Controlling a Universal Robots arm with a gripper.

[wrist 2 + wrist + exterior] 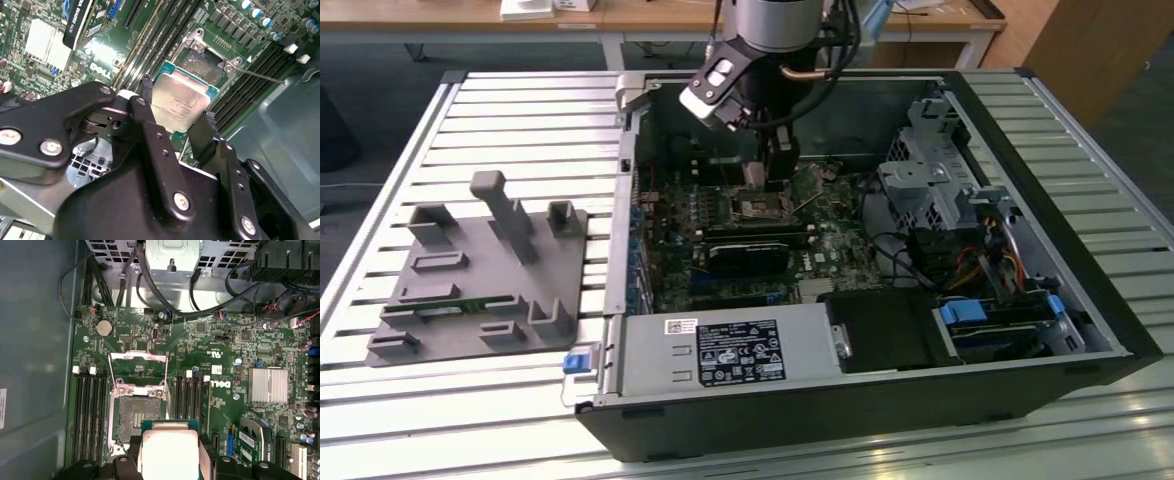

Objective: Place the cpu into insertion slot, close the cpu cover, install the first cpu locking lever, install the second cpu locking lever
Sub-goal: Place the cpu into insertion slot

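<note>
My gripper (177,106) is shut on the cpu (181,100), a flat square chip with a silvery-beige top, one black finger (146,95) on each side. In the first wrist view the cpu (170,452) hangs just beside the insertion slot (136,416), a dark square socket with a grey rim, and has not entered it. The cpu cover (138,356), a thin grey frame, stands flipped open beyond the socket. A thin metal lever rod (262,76) sticks out past the insertion slot (202,67). In the exterior view the gripper (771,182) hovers over the insertion slot (761,208) inside the open computer case.
Long black memory slots (90,412) flank the socket on both sides. A black card (750,250) lies just in front of it, a silver heat sink (269,385) sits nearby, and cables and a drive cage (927,180) crowd the exterior view's right. A grey fixture block (480,270) stands outside the case.
</note>
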